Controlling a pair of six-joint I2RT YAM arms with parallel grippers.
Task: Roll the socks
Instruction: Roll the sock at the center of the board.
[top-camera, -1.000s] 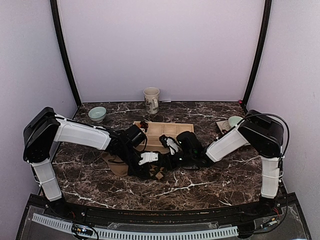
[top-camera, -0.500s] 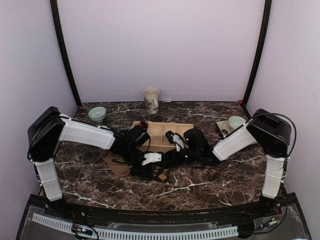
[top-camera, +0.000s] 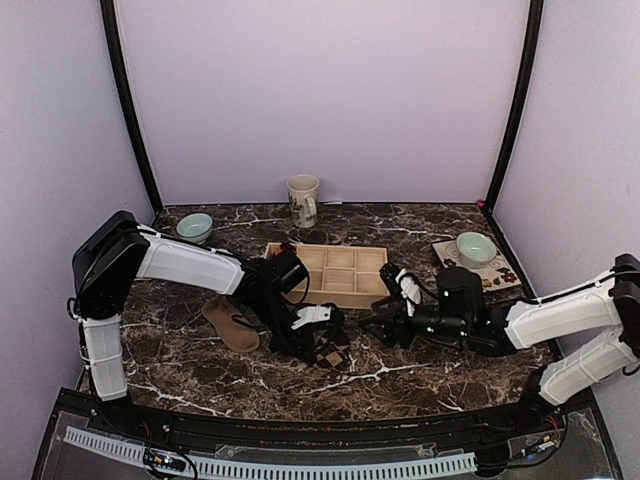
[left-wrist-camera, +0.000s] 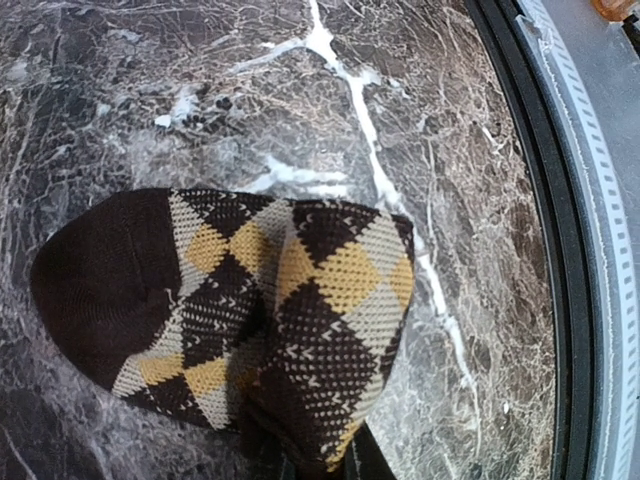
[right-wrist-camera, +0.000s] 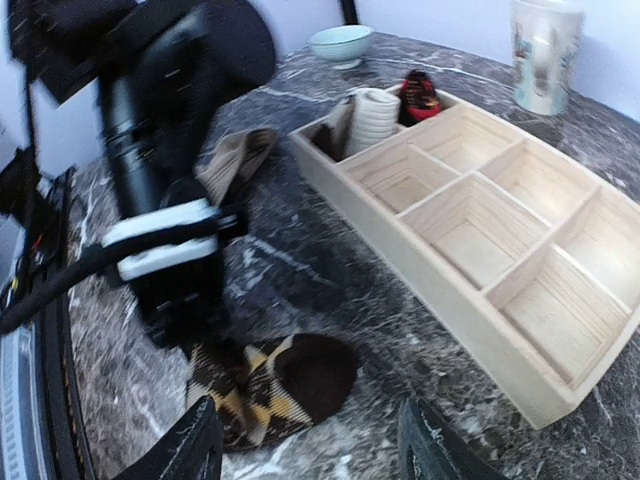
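The dark brown argyle sock (left-wrist-camera: 250, 310) lies folded over itself on the marble, filling the left wrist view. My left gripper (top-camera: 318, 335) is shut on its near end, and the fabric hides the fingertips. In the top view this argyle sock (top-camera: 332, 350) sits in front of the tray, with the plain tan sock (top-camera: 230, 326) flat to its left. My right gripper (right-wrist-camera: 310, 445) stands open and empty, a short way back from the argyle sock (right-wrist-camera: 285, 390), to its right. The tan sock (right-wrist-camera: 235, 160) shows behind the left arm.
A wooden compartment tray (top-camera: 345, 283) stands behind the socks; its left cells hold a white rolled sock (right-wrist-camera: 375, 115) and a reddish bundle (right-wrist-camera: 418, 95). A mug (top-camera: 303, 200) stands at the back, a bowl (top-camera: 195, 227) back left, another bowl (top-camera: 476, 247) on a mat right.
My right gripper has opened and drawn back to the right, away from the argyle sock. The left gripper has stayed shut on the sock and shifted slightly right.
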